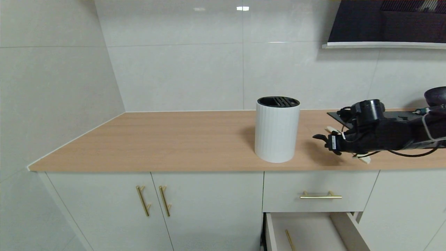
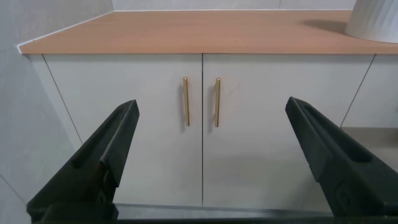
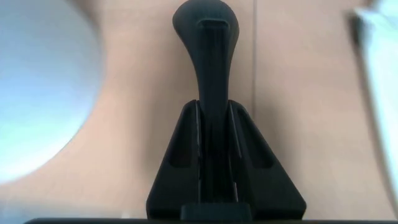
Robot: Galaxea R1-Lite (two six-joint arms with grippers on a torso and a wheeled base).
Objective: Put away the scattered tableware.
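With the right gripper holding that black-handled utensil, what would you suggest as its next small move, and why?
Probably raise the right gripper until it clears the white utensil holder. It is shut on the black-handled utensil but sits beside the holder, below its slotted black top, so it likely needs height before moving across.

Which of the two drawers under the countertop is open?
The lower drawer, pulled out; the upper drawer above it is shut flush.
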